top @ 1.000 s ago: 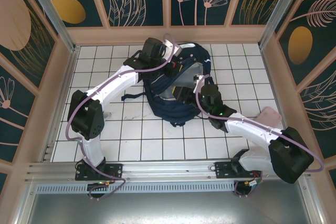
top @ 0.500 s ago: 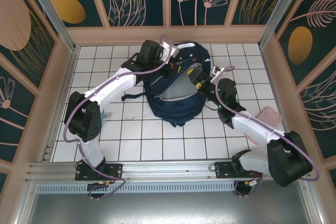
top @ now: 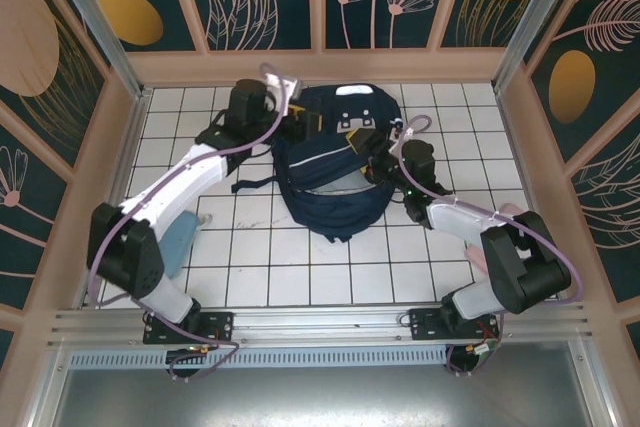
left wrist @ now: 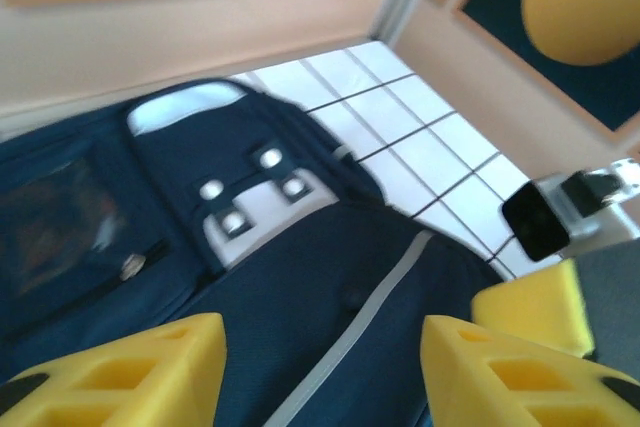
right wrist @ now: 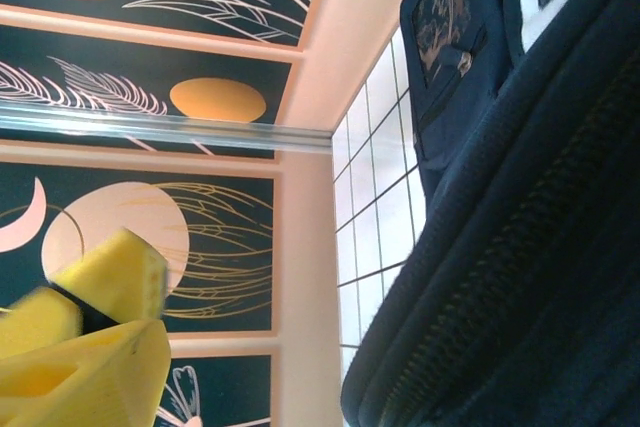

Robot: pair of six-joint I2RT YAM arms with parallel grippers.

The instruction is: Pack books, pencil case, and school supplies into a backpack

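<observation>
Moving off the top of the backpack [top: 335,202], the left gripper [left wrist: 320,362] is now hanging over its left side, and the grey mouth of the bag is showing less than a second ago. Its two yellow fingers are standing wide apart with nothing between them. The right gripper [top: 378,152] is sitting right beside the bag's right side. It is hard to tell if its fingers are apart or together. The backpack is lying in the middle of the white tiled table [top: 300,267], toward the back wall.

With nothing holding the flap, the soft cloth is likely going to flop shut. A book would then be bumping the top instead of sliding in. The right fingers are sitting very near the bumpy zipper [right wrist: 480,277], so they could be snagging on it. The bag could also be sliding on the smooth, shiny tiles.

The bag is looking like floppy dark blue cloth, with a thin grey stripe [left wrist: 375,312] and a grey patch [left wrist: 262,209] with round shiny studs.
</observation>
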